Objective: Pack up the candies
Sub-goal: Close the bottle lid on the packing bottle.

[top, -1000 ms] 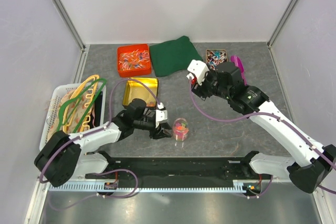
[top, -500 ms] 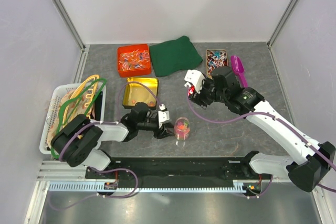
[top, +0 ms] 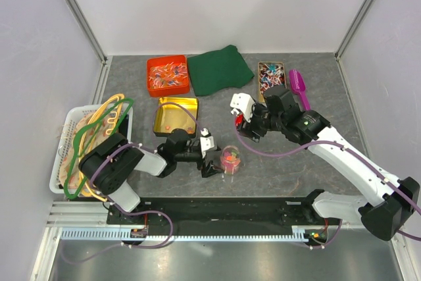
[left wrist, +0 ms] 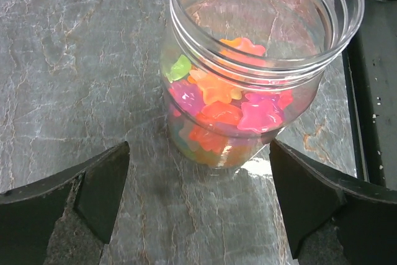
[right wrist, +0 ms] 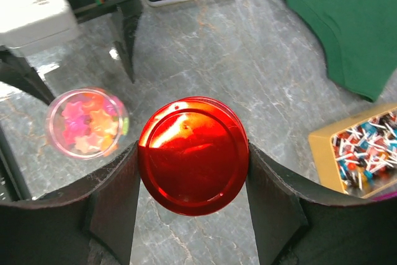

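Observation:
The candies (left wrist: 217,100), star-shaped gummy pieces in orange, pink, yellow and green, fill the lower part of a clear open jar (top: 229,160) standing on the grey table. My left gripper (top: 212,160) lies low just left of the jar, open wide, with its fingertips either side of the jar's base and apart from it. In the left wrist view the jar (left wrist: 260,69) stands just past the left gripper (left wrist: 198,175). My right gripper (right wrist: 193,158) hovers up and right of the jar (right wrist: 87,122), shut on a red round lid (right wrist: 193,153).
A gold tin (top: 175,115) holding a few candies sits behind the left gripper. At the back lie an orange tray of wrapped sweets (top: 168,74), a green cloth (top: 219,69), a small box of twist-wrapped sweets (top: 270,74) and a purple scoop (top: 299,85). A white basket of hangers (top: 92,139) stands left.
My left gripper has opened wide beside the jar, and its arm has folded lower. The right gripper with the lid has sunk slightly toward the jar.

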Motion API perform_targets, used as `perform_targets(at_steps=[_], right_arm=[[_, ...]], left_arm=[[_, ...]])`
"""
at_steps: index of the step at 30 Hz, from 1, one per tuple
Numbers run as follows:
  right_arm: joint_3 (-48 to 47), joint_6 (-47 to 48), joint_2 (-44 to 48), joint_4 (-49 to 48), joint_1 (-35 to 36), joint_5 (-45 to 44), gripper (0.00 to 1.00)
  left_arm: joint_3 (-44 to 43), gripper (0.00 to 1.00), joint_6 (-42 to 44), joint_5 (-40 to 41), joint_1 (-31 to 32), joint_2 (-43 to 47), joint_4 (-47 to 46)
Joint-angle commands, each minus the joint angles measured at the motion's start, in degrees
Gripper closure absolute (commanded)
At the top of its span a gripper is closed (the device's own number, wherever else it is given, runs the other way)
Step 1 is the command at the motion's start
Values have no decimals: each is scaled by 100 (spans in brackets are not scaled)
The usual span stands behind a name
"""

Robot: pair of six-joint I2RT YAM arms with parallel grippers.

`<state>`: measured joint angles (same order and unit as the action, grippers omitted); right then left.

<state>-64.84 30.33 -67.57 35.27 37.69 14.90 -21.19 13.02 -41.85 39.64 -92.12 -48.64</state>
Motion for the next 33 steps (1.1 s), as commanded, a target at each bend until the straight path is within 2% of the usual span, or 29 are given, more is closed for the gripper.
perform_targets(at_steps=[1, 11, 19, 23, 33], right_arm=[[68, 166, 77, 226, -16, 549, 43], [279, 298, -55, 385, -8, 848, 44], [454, 342, -10, 393, -16, 1094, 43], [499, 421, -98, 446, 1, 1217, 43], [472, 378, -274, 455, 379, 1463, 43]], left_arm=[[-52, 0, -80, 115, 97, -184, -874], [-52, 0, -414, -210, 281, -851, -1972], [-350, 0, -519, -166, 360, -1124, -2202], [-421, 0, -730, -192, 396, -1545, -2579], [-465, 10, -616, -166, 448, -1660, -2580]])
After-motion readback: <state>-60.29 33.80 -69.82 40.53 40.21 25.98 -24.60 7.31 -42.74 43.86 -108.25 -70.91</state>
